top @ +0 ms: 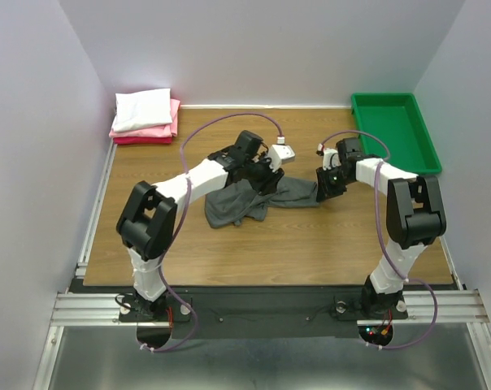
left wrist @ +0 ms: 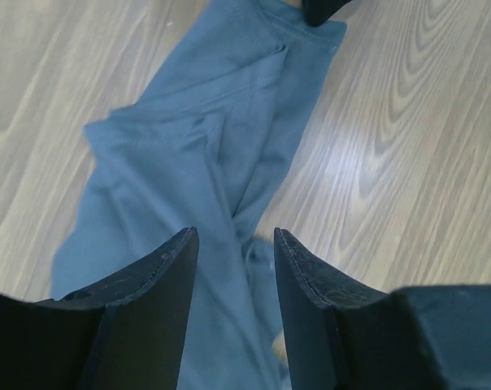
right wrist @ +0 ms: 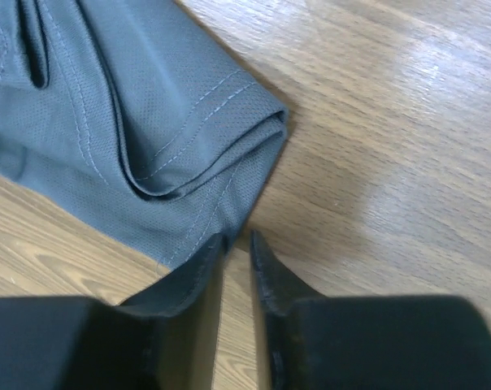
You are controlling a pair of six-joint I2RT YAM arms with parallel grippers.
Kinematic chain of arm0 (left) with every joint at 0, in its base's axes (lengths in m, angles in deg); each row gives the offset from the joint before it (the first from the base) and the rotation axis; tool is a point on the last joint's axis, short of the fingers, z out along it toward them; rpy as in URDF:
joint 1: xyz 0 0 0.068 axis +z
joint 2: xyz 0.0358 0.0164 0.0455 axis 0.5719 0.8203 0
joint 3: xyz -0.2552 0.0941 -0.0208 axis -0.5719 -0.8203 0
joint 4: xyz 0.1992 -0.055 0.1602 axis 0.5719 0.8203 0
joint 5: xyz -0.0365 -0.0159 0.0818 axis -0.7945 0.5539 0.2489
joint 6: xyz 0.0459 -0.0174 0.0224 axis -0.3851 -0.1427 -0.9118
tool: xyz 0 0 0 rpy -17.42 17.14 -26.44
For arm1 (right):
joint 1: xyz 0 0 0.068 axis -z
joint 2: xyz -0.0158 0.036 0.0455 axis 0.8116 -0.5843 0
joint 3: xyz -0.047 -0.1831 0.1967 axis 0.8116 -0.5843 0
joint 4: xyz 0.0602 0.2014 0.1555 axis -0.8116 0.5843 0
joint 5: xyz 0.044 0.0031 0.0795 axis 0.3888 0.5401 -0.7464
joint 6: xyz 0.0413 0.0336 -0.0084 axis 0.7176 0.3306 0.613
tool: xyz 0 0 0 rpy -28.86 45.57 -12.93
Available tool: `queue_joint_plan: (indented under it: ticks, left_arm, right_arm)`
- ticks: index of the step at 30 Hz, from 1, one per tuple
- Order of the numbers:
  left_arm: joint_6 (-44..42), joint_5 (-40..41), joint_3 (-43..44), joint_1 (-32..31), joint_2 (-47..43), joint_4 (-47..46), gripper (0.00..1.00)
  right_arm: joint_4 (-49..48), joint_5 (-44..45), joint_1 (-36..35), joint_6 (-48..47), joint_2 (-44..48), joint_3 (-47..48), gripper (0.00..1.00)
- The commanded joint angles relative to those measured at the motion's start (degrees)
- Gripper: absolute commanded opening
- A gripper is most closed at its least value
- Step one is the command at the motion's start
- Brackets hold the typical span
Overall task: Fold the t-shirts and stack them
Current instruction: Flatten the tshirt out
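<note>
Grey shirt: crumpled, middle of table.
Left gripper: fingers spread over bunched cloth.
Right gripper: fingers nearly together at sleeve hem; hold on the cloth cannot be told.
Advice: seize opposite edges and draw the shirt flat before folding.

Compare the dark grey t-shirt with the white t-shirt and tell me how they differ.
The dark grey t-shirt lies rumpled and spread in the middle of the table; the white t-shirt is folded into a neat rectangle at its far-left corner. The grey one rests directly on the wood, the white one on top of folded pink shirts. Both are plain cloth.
</note>
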Motion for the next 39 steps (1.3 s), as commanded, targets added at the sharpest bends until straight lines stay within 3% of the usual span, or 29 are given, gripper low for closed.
queue_joint_plan:
  ticks: [1, 5, 15, 26, 27, 29, 31, 32, 39]
  left_arm:
    - [1.85, 0.30, 4.90, -1.77, 4.14, -3.02, 0.53]
    - [1.85, 1.01, 7.63, -3.00, 8.28, -3.37, 0.54]
    - [1.76, 6.01, 14.92, -3.18, 16.81, -4.61, 0.54]
    - [-0.17, 2.77, 14.58, -3.18, 18.75, -0.92, 0.50]
    - [-0.26, 1.98, 14.84, -3.18, 18.93, -0.48, 0.48]
    - [-0.61, 1.28, 15.28, -3.09, 19.45, 0.75, 0.33]
    - [0.09, 2.06, 15.98, -2.92, 19.54, 1.11, 0.15]
    - [0.27, 2.15, 16.33, -2.74, 19.46, 1.19, 0.00]
    - [2.64, -2.23, 20.56, 2.62, 9.82, 5.41, 0.00]
  right_arm:
    - [-0.98, -1.86, 0.06, 1.15, -2.21, -1.16, 0.11]
    - [-0.98, -2.74, 0.58, 1.24, -2.39, -0.81, 0.01]
    - [-0.80, -3.71, 1.64, 0.36, -0.54, -1.25, 0.00]
    - [-0.54, -3.18, 1.82, 0.19, -0.10, -1.60, 0.01]
    - [-0.54, -3.18, 1.90, 0.10, -0.02, -1.68, 0.01]
    - [-0.54, -2.92, 1.90, 0.01, 0.16, -2.03, 0.01]
    - [-0.45, -2.31, 1.99, -0.34, 0.51, -2.30, 0.01]
    - [-0.45, -2.13, 2.08, -0.43, 0.77, -2.56, 0.01]
    - [0.25, 0.42, 3.05, -2.45, 3.41, -4.58, 0.01]
